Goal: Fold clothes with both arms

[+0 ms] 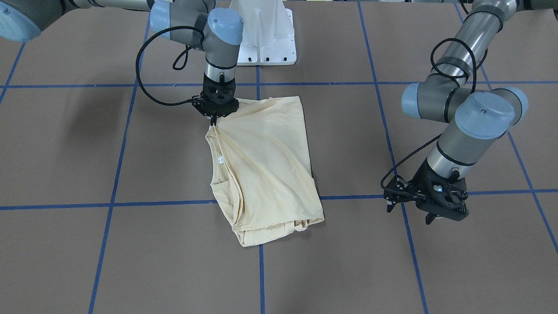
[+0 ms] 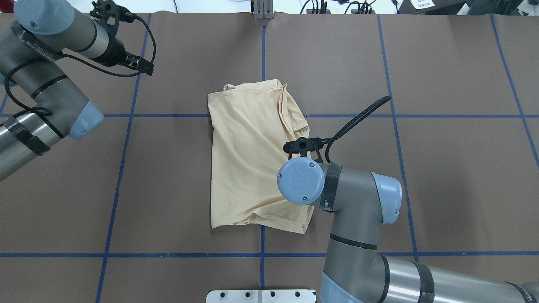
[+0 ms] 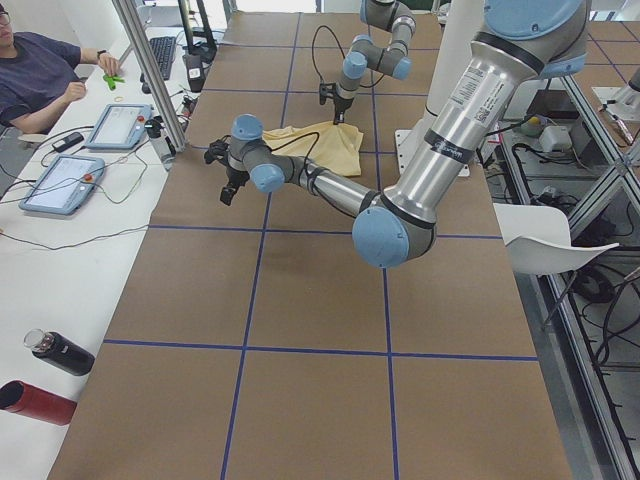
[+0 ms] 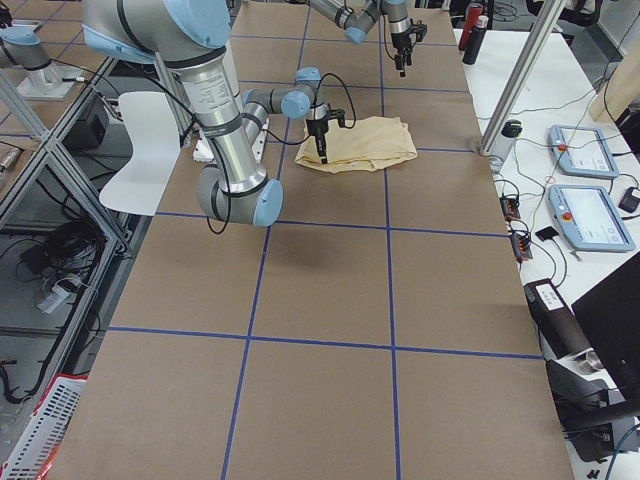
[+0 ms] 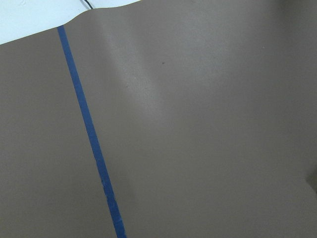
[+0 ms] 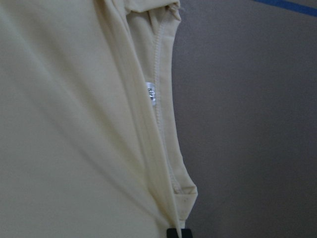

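The pale cream-yellow shirt point(image 1: 266, 165) lies folded in a rough rectangle at the middle of the table point(image 1: 65, 144), its white neck label point(image 1: 220, 160) showing at the collar. My right gripper point(image 1: 213, 122) points straight down at the shirt's corner nearest the robot base and is shut on the shirt. Creases run out from that pinch. In the right wrist view the collar seam and the label point(image 6: 151, 92) run down to two black fingertips point(image 6: 178, 233). My left gripper point(image 1: 409, 213) hangs open over bare table, well off to the shirt's side. The left wrist view shows table and blue tape point(image 5: 91, 139).
The white pedestal base point(image 1: 266, 35) stands at the table's robot side. Blue tape lines point(image 2: 261, 254) divide the brown surface. A side bench holds tablets point(image 3: 60, 185) and bottles point(image 3: 60, 352), with a seated person point(image 3: 40, 80) beside it. A white chair point(image 3: 550, 240) stands off the table.
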Available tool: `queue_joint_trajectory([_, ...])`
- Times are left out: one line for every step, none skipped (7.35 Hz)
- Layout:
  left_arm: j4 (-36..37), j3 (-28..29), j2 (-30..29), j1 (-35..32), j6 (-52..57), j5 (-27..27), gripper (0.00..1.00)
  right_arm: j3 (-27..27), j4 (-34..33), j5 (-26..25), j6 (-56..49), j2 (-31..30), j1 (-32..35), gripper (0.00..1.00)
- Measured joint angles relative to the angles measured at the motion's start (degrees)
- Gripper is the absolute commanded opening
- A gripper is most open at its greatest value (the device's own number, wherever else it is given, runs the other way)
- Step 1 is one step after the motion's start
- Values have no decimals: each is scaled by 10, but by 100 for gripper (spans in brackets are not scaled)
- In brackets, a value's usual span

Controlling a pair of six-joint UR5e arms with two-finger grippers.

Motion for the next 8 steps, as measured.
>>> queue_joint_trajectory([0, 0, 0, 0, 0, 0, 100, 3, 2, -3, -4, -5, 2, 100])
queue_joint_trajectory([0, 0, 0, 0, 0, 0, 100, 8, 4, -7, -4, -4, 2, 100])
queue_joint_trajectory([0, 0, 0, 0, 0, 0, 100, 14, 16, -8, -1, -2, 3, 100])
queue_joint_trajectory([0, 0, 0, 0, 0, 0, 100, 15, 44, -8, 2, 0, 6, 100])
queue_joint_trajectory([0, -1, 1, 0, 0, 0, 100, 12, 71, -8, 5, 2, 17, 100])
queue_joint_trajectory([0, -2, 1, 0, 0, 0, 100, -5, 88, -8, 5, 15, 34, 100])
queue_joint_trajectory([0, -3, 1, 0, 0, 0, 100, -46, 105, -8, 5, 45, 52, 100])
queue_joint_trajectory([1, -5, 1, 0, 0, -1, 100, -103, 124, -7, 1, 79, 67, 100])
